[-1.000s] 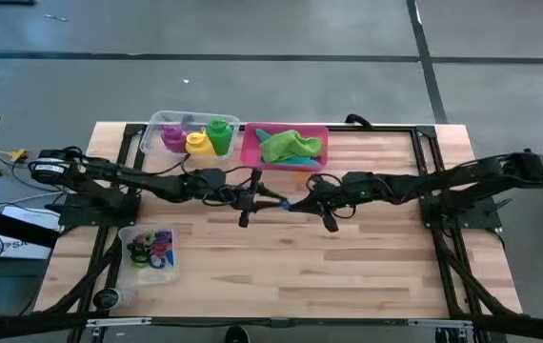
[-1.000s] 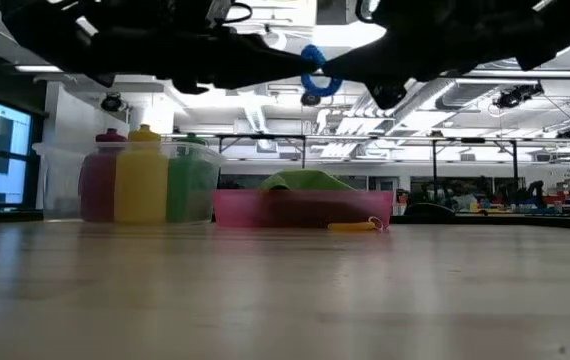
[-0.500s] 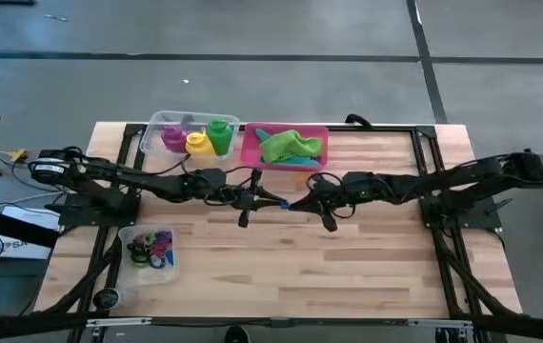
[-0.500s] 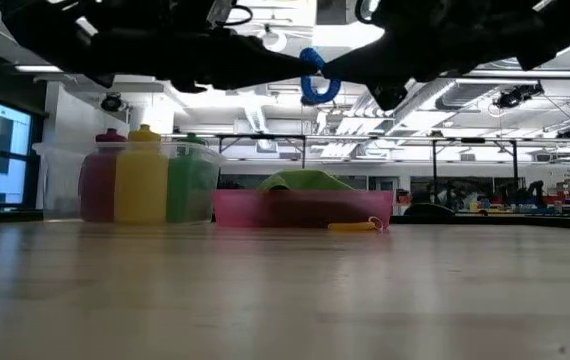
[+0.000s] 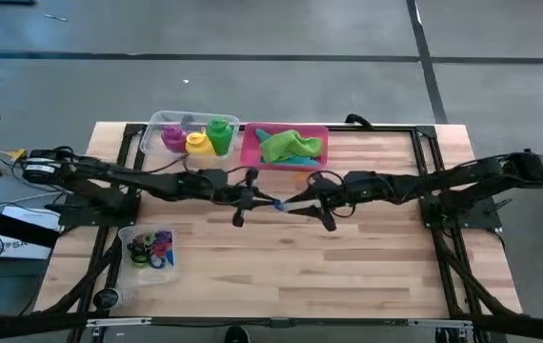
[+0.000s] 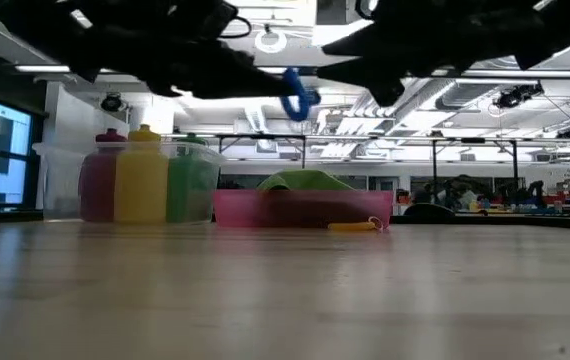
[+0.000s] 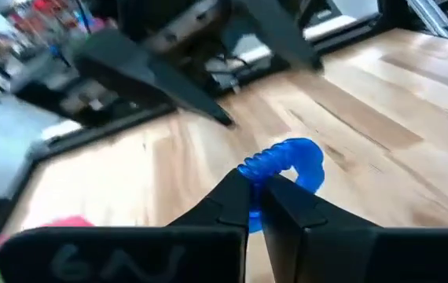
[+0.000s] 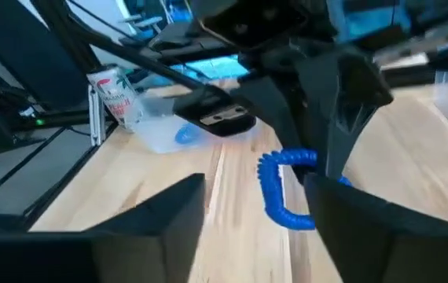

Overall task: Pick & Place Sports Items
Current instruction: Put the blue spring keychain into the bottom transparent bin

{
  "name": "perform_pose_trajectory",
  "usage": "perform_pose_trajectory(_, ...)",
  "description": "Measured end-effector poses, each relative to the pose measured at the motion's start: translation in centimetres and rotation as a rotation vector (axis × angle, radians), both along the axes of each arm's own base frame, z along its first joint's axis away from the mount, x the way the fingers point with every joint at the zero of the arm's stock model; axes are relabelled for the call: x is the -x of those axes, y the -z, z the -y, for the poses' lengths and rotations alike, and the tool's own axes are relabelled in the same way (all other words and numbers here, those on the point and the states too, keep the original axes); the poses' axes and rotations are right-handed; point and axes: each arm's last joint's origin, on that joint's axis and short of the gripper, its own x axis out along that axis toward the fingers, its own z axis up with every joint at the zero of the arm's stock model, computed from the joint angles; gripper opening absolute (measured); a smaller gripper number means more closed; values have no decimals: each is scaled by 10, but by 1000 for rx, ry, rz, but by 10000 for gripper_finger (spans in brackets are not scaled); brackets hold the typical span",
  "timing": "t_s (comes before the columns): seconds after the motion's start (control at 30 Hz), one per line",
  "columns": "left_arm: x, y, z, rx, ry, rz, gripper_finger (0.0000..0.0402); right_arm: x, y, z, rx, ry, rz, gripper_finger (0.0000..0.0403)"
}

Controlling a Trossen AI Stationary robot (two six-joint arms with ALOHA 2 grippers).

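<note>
A blue coiled ring (image 5: 280, 203) hangs high above the middle of the table, with my left gripper (image 5: 270, 201) shut on it; the low view shows the ring (image 6: 296, 93) well clear of the wood. My right gripper (image 5: 296, 205) faces it from the right, open. In the right wrist view the ring (image 8: 277, 189) sits just beyond that gripper's spread fingers (image 8: 169, 206), touching neither. Purple, yellow and green bottles (image 5: 196, 137) stand in a clear tub at the far edge. A green cloth (image 5: 291, 145) lies in the pink tray (image 5: 249, 150). My left gripper pinches the blue ring's rim (image 7: 257, 168) between its two fingertips (image 7: 236, 196). The fingers reach level from the table's left. The ring stands out beyond the tips, lifted clear of the table, roughly upright.
A second clear tub (image 5: 150, 250) with several coloured rings sits near the table's left front. A small yellow thing (image 6: 355, 226) lies on the wood beside the pink tray. Bare wood stretches across the near and right parts of the table.
My right gripper has opened and let go of the blue ring. My left gripper, shut on the ring, has drawn back a little toward the table's left edge, and the ring has turned slightly while staying high above the wood.
</note>
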Motion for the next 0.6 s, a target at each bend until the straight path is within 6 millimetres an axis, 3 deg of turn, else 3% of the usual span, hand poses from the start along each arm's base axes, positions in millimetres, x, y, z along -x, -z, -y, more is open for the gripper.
perform_pose_trajectory(0.27, 35, -14, 8, 122, -50, -195, 3, -1, -5, 1, 23, 38, 60, 208)
perform_pose_trajectory(0.6, 121, -40, 35, 222, 26, -445, 3, -1, -5, 1, 26, 45, 58, 209)
